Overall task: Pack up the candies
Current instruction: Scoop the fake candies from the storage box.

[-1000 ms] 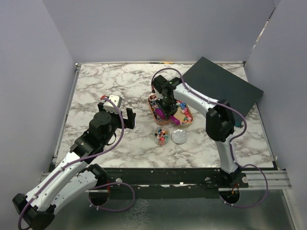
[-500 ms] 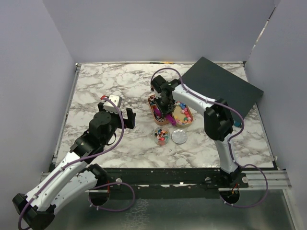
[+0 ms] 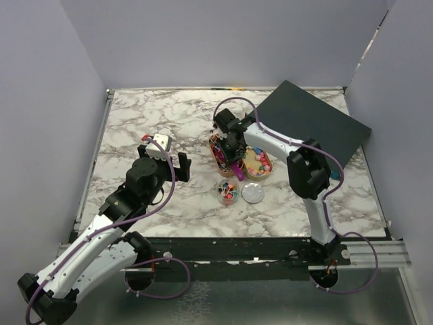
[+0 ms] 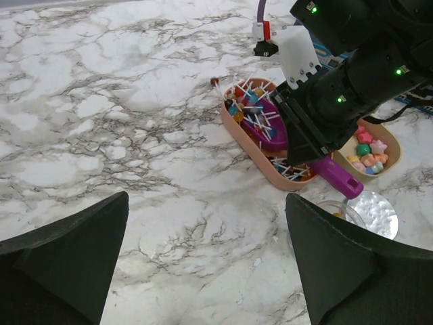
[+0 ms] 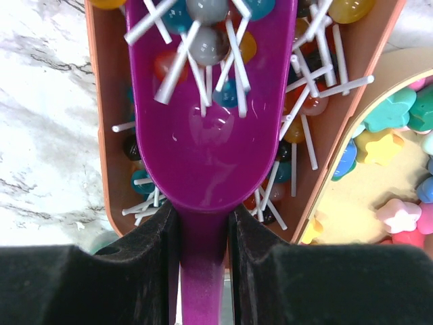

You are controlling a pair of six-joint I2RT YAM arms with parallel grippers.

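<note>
There are small pastel star and flower shapes in the right-hand tan tray [image 3: 265, 173]; they also show in the left wrist view [image 4: 369, 157]. My right gripper [image 5: 201, 220] is shut on the handle of a purple scoop [image 5: 203, 135]. The scoop's bowl lies in the neighbouring tan tray [image 5: 108, 135], which is full of the candies, round sweets on white sticks; a few of these lie in the bowl. In the top view the right gripper [image 3: 232, 150] is over that left tray. My left gripper [image 4: 206, 237] is open and empty, above bare marble to the left.
A small clear jar [image 3: 228, 192] with colourful bits stands in front of the trays, its round silver lid [image 3: 253, 193] beside it. A dark board [image 3: 314, 122] lies at the back right. White walls enclose the marble table [image 3: 155, 122].
My right gripper has shifted the scoop slightly left, from the edge by the pastel-shape tray deeper into the stick-sweet tray. The left arm has not moved.
</note>
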